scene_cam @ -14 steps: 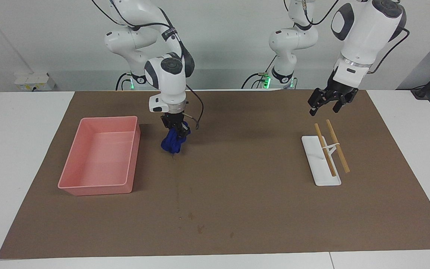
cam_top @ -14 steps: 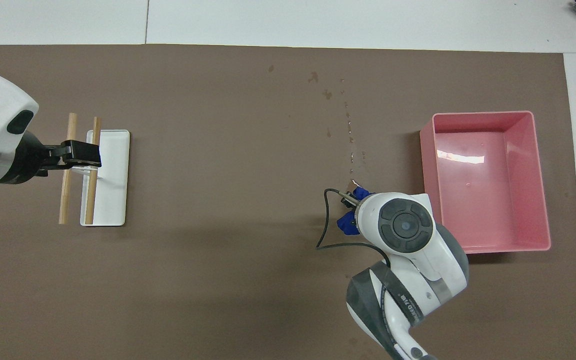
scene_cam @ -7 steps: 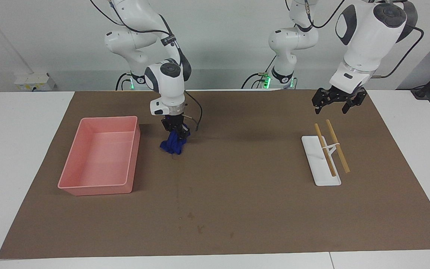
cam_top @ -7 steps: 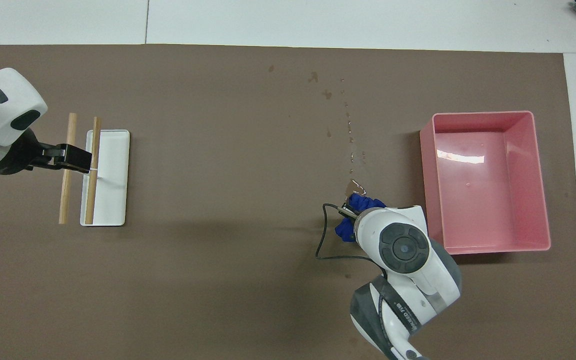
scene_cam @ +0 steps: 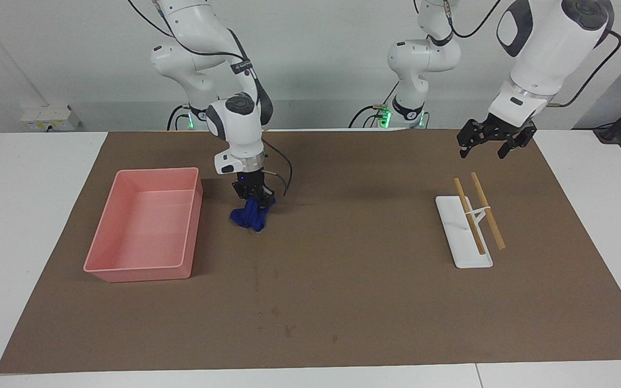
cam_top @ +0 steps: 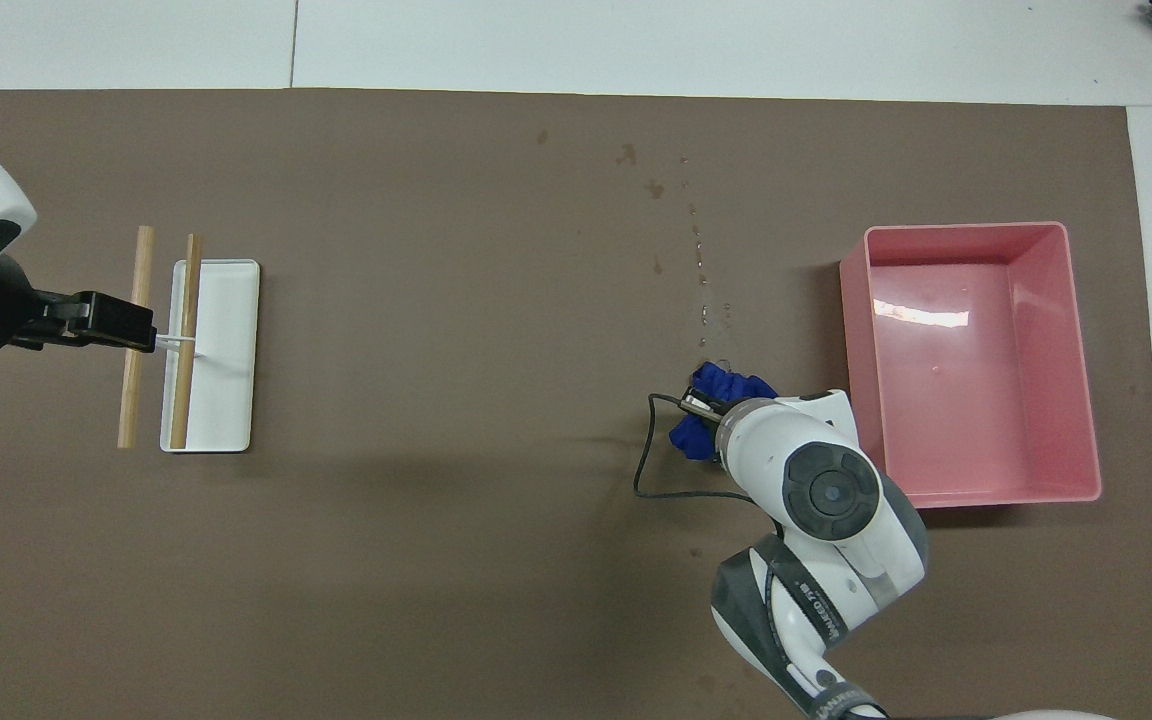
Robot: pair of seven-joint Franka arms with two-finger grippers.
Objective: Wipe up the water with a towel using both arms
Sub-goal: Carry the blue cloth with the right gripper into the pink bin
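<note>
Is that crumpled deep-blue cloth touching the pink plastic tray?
Apart. The overhead view shows brown mat between the crumpled deep-blue cloth and the pink plastic tray; the right gripper holds the cloth.

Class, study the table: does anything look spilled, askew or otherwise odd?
Yes. A trail of water droplets and dark spots lies on the brown mat, farther from the robots than the towel, which the right pincer presses down beside the pink tray. Nothing else stands out.

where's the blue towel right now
The towel lies bunched on the brown mat beside the pink tray, toward the right arm's end, held from above by the right gripper.
</note>
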